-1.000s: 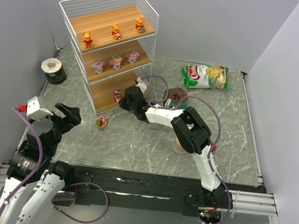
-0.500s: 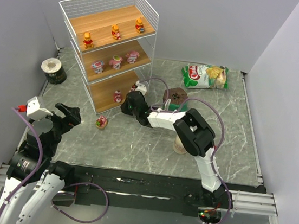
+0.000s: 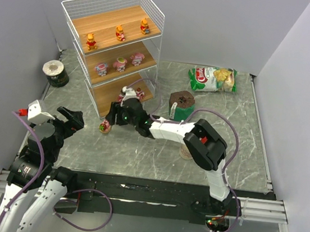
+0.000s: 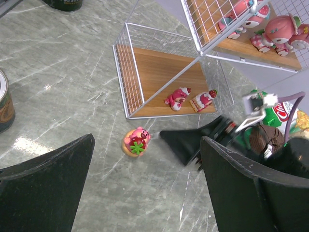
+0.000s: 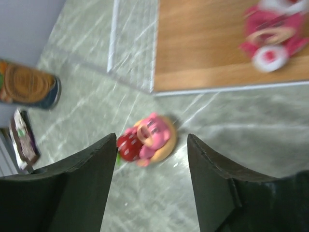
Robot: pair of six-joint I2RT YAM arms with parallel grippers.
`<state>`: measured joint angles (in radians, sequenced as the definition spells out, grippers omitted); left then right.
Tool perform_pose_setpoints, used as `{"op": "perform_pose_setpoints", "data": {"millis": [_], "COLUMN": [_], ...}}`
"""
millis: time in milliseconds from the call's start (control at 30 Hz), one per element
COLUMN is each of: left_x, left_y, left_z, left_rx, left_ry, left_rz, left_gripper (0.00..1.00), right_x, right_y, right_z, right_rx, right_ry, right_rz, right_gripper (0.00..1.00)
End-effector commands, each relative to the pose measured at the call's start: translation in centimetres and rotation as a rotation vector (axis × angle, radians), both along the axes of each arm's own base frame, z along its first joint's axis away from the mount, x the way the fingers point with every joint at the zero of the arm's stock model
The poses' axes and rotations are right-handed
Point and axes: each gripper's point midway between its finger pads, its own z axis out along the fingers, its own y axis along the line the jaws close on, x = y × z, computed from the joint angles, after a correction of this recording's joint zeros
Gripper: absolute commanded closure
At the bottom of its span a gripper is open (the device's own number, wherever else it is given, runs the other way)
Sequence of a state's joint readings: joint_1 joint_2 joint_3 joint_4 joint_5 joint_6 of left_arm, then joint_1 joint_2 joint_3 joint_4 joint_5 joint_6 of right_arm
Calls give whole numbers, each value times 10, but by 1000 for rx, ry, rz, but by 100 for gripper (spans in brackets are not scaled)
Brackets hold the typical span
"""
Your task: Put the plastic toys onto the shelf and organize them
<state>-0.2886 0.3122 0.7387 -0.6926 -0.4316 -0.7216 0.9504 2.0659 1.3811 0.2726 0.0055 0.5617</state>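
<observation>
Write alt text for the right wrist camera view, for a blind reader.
A small pink-and-red plastic toy on an orange base sits on the grey marbled table, framed between the dark fingers of the open right gripper. Behind it is the white wire shelf's bottom wooden tier, holding a blurred pink toy.

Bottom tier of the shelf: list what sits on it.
Two toys stand on the bottom tier: a pink figurine and a red-and-white one. The middle tier hides its far corner.
</observation>
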Motion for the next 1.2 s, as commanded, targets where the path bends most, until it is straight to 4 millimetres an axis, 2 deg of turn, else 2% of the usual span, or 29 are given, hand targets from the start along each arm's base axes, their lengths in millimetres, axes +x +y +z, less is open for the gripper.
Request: {"op": "perform_pose_setpoints", "data": {"millis": [0,67,100,267,333,367,433,467,500,800,900,1033,1067,1133,1167], "left_x": [3,3,3,3,3,4,3,3,3,2,2,1,1,1,1], "left_y": [-2,-2,-2,-2,-2,-2,-2,-2,-2,-1,-1,0,0,0,0], "left_z": [7,7,7,7,7,7,7,8,7,8,8,8,8,8,9], "left_rx": [-9,-10,-9,-10,-10,-8,-9,-10,-11,-12,-13,-14,-15,-14,-16], "left_ry": [-32,-31,-30,-31,-31,-28,-30,-33,-33,-38,-36,-38,-40,-40,-42], "left_rz": [-5,-5,-5,-7,-5,-7,-4,-5,-3,0,-1,2,3,5,4], "left_gripper": [4,3,3,4,4,3,4,4,4,4,4,3,3,4,3], "right_x": [-29,-27,-29,-34,-34,-36,-35,-35,-32,-33,-29,-26,-26,-26,-25], "right_y": [23,24,30,34,39,41,45,46,48,54,52,50,49,40,41], "right_z": [24,17,23,13,15,6,7,-2,2,-20,-25,-30,-27,-35,-25], "right_rx": [-34,-77,-74,-146,-153,-176,-179,-199,-197,-286,-314,-357,-361,-396,-374], "right_ry": [-94,-105,-118,-151,-161,-154,-157,-153,-158,-188,-214,-280,-298,-325,-348], "right_rz": [36,-4,-4,-25,-25,-15,-20,-16,-21,-8,2,41,47,82,88], "right_gripper": [31,31,30,31,31,31,31,32,32,34,38,49,51,55,55]}}
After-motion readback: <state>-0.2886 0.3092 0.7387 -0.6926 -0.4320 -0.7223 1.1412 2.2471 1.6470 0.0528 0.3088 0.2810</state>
